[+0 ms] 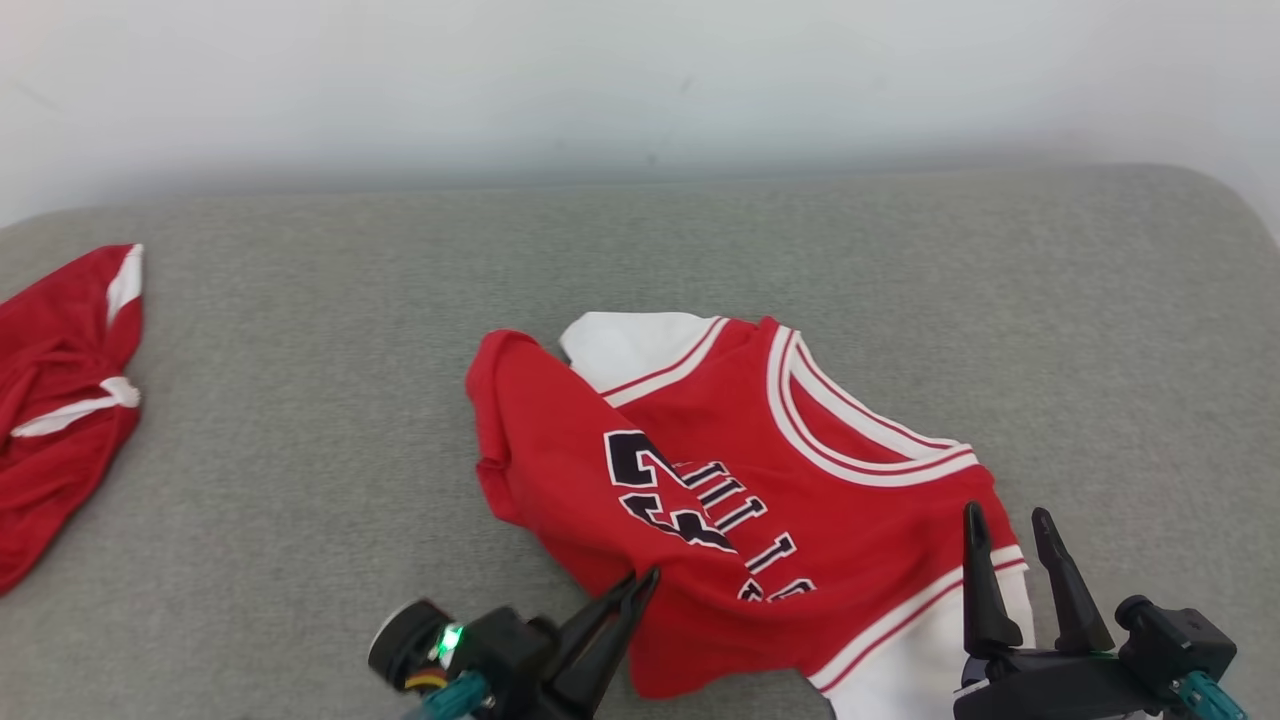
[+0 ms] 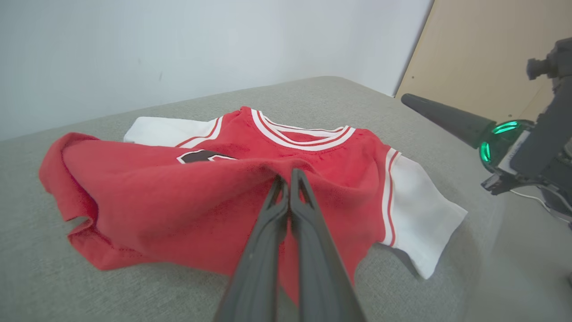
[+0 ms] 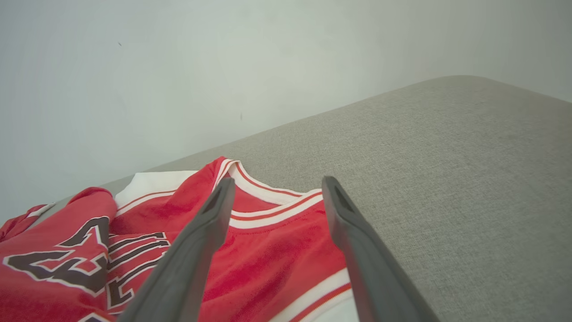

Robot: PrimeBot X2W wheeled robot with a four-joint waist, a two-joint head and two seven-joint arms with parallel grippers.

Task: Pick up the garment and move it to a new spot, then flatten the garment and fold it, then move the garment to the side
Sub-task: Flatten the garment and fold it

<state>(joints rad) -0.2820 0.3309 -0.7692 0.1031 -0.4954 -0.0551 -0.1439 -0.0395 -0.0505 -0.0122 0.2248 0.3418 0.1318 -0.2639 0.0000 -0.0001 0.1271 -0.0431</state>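
Head view: red jersey (image 1: 870, 500) lay crumpled near middle of grey padded surface (image 1: 300, 330), collar toward right, black lettering facing up. Left hand (image 1: 640, 582) at jersey's near-left edge, fingers pressed together, pinching raised ridge of red fabric. Right hand (image 1: 1008, 520) had fingers spread wide with nothing between them, poised over near-right white sleeve (image 1: 890, 680). Second red garment (image 1: 50, 400) lay well apart, at left edge.

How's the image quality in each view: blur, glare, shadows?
Head view: soft even light, no glare, jersey lettering crisp. Left wrist view: soft shadow under the white sleeve. Right wrist view: right gripper fingers loom large, slightly soft up close.
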